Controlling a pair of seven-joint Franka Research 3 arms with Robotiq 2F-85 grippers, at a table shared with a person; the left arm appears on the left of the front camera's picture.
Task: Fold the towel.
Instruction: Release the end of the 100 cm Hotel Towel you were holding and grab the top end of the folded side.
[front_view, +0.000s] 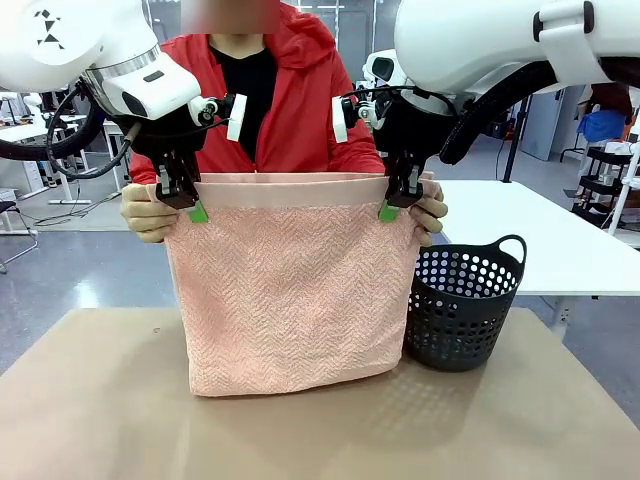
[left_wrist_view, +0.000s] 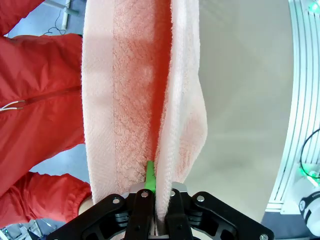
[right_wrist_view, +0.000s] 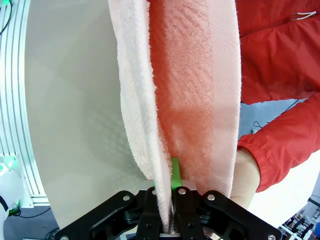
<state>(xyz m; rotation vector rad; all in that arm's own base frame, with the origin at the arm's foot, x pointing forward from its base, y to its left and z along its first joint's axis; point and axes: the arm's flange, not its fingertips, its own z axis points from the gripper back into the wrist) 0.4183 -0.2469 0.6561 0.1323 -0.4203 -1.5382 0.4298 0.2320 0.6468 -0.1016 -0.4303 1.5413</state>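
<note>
Towel (front_view: 290, 290) hangs doubled, bottom edge on table (front_view: 90, 400), basket (front_view: 462, 305) just beside it on R. L gripper (front_view: 192, 207) + R gripper (front_view: 393, 206) each clamped on near layer's top corners. Person's hands (front_view: 147, 215) at same corners, behind.

Robotics lab, white worktable (front_view: 540, 240), cables (front_view: 62, 208) on grey floor (front_view: 90, 270), shelf cart (front_view: 608, 172)

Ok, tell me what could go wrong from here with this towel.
1. The left fingers and right fingers pinch only the top band of the towel, so it may slip out.
2. The person's hands hold the corners right beside them; opposing pulls could tug it loose.
3. The basket stands close beside the hanging cloth and may get knocked.
</note>
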